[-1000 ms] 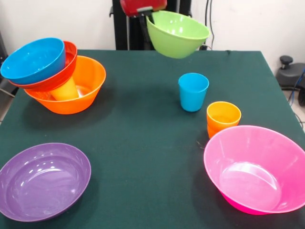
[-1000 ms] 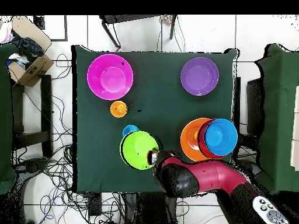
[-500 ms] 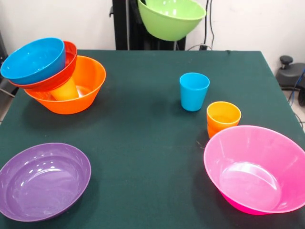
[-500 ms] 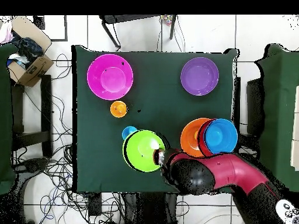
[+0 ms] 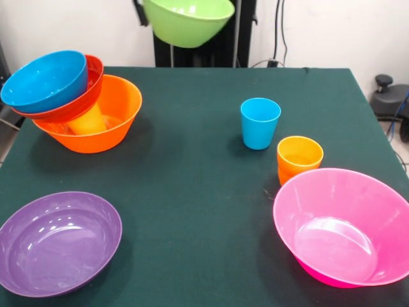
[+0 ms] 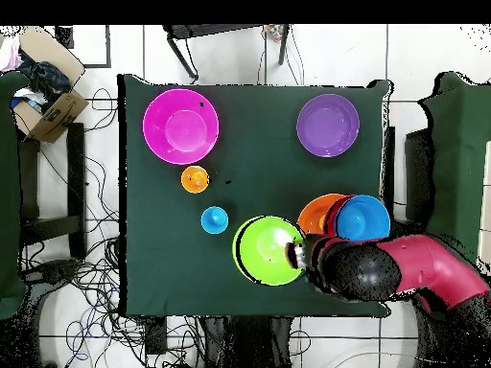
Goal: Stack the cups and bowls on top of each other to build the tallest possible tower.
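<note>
My gripper is shut on the rim of the green bowl, held high in the air over the table's far side; the bowl also shows in the overhead view, just beside the tower. The tower stands at the front view's left: the big orange bowl holds a yellow cup, with a red-orange bowl and a blue bowl leaning on top. A blue cup and nested orange cups stand mid-table. The pink bowl and purple bowl sit at the near corners.
The robot's black pedestal stands behind the far table edge. A cardboard box sits on the floor beside the table, with cables around it. My red arm reaches in over the table edge beside the tower.
The green bowl has risen and swung sideways in my gripper, away from above the blue cup and toward the tower. The other things have not moved.
</note>
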Tool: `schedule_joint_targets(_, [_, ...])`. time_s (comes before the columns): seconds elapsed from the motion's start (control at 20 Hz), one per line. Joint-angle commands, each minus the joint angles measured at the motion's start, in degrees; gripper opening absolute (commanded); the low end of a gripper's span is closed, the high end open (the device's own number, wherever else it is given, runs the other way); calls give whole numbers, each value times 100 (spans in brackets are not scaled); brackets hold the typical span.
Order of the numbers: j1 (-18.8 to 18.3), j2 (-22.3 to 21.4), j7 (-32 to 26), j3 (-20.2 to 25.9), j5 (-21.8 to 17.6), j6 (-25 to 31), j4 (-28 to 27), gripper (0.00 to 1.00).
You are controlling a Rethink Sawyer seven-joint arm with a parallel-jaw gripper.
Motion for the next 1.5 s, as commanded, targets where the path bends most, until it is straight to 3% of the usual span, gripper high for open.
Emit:
schedule_joint_targets(0.05, [-405,941,-3466,426,-651,874,-870,0])
schedule_joint_targets(0.2, [-702,1063,-4009,549,-561,1093,-1002,0])
schedule_joint_targets(0.6, [-970,1091,-5184,582,-521,1637,-1483,0])
schedule_joint_targets(0.85, [-1154,1545,-5784,558,-389,1787,-1915,0])
schedule_joint_targets(1.15, [-1077,2026,-6223,298,-565,1827,-2492,0])
schedule_joint_targets(1.5, [-973,2288,-6400,118,-753,1728,-2854,0])
